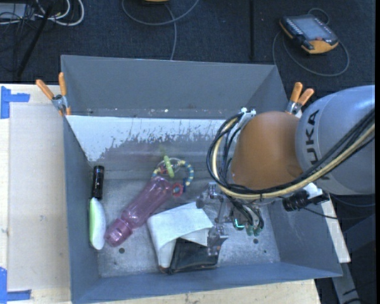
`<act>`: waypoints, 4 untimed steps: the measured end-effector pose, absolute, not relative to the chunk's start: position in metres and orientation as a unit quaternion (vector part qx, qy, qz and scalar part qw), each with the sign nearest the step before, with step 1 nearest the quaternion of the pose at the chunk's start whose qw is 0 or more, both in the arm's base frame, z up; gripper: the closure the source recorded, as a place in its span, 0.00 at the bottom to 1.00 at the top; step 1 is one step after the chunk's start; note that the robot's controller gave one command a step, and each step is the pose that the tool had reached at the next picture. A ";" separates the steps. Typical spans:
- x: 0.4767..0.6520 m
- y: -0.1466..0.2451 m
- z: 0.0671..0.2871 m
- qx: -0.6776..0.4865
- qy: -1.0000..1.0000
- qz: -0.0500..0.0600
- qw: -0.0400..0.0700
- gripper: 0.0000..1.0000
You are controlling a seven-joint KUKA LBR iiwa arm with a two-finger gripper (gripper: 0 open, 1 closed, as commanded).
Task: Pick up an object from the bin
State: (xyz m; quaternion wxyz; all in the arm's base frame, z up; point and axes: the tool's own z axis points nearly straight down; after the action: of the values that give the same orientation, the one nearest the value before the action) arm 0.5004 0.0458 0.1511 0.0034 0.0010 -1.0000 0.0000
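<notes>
The end effector (216, 234) hangs low at the front right of the bin (177, 94), at the right edge of one white folded sheet (177, 225) and just above one black pouch (190, 256) touching that sheet. I cannot tell whether it is open or closed. Farther left lie one pink translucent bottle (139, 211), one many-coloured ring toy (175, 170), one black marker (98, 181) and one pale green-white stick (97, 223).

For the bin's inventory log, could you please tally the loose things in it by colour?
Black: 2, a marker and a pouch
Pink: 1, a long translucent toy
White: 1, a folded cloth
Pale green: 1, an oblong stick
Multicoloured: 1, a beaded ring
Total: 6
</notes>
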 end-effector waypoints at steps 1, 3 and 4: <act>0.501 0.046 0.154 0.000 -1.000 0.000 0.001 0.00; 0.486 0.047 0.082 0.261 -0.965 0.000 0.001 0.00; 0.486 0.047 0.082 0.260 -0.966 -0.001 0.000 1.00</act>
State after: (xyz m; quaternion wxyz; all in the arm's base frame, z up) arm 0.4863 0.0470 0.0821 -0.0005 0.2600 -0.9656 -0.0007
